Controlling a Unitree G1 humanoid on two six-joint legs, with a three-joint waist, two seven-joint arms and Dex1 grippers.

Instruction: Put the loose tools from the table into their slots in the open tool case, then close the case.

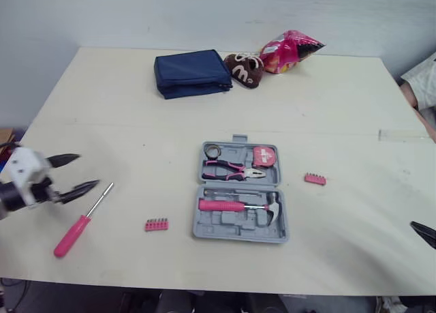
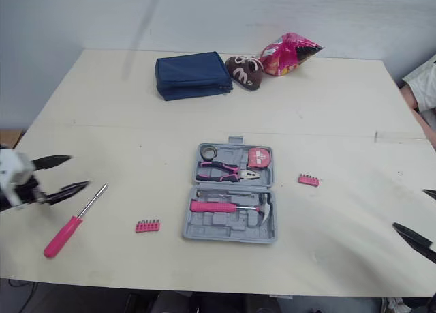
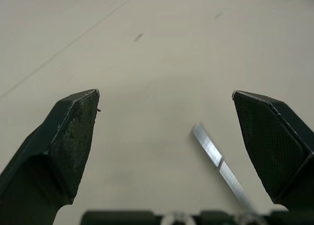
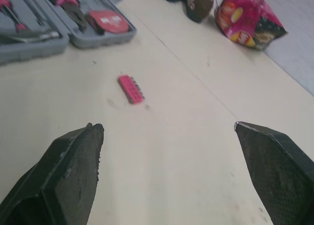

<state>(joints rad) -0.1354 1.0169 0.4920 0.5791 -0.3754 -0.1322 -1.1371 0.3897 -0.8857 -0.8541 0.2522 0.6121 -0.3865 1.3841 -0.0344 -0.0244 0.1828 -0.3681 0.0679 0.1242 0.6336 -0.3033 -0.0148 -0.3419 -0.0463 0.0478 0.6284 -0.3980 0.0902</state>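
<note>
Left tool (image 1: 88, 170), jaws wide, hovers beside the screwdriver (image 1: 84, 217) shaft, seemingly lined up to grasp it; right tool (image 4: 167, 126), equally wide, idles over the table (image 1: 136, 108).

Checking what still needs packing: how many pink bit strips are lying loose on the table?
2. One bit strip lies left of the open tool case, between it and the screwdriver; the other lies right of the case. None appears hidden.
</note>
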